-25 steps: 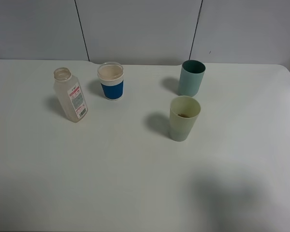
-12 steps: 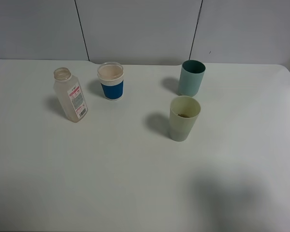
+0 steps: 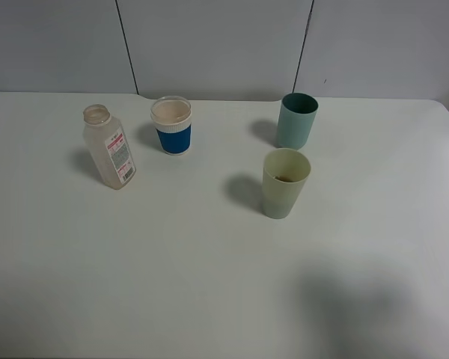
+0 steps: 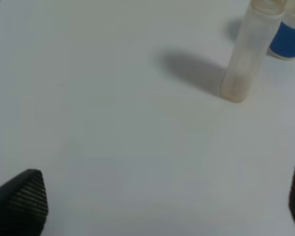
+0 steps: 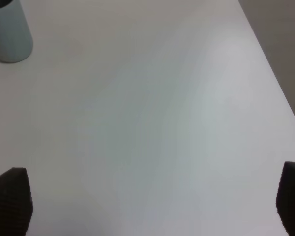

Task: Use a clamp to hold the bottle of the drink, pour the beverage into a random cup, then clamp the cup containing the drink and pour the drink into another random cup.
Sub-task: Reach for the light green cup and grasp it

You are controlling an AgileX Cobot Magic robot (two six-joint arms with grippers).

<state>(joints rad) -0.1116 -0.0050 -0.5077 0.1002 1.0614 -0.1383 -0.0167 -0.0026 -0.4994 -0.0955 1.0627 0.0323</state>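
The left gripper (image 4: 159, 204) hung over the white table (image 4: 98, 128), its dark ribbed fingertips (image 4: 23, 199) spread wide apart. At about one o'clock from the gripper stood the translucent bottle (image 4: 246, 54). Just past it, nearer two o'clock, a blue-banded cup (image 4: 288, 42) showed, partly hidden by the bottle.

even, soft light, no glare. high view: shadows lie left of the bottle (image 3: 109, 153) and the teal cup (image 3: 295, 121). broad dim patch on the table (image 3: 172, 262), front right. wrist views blurry.
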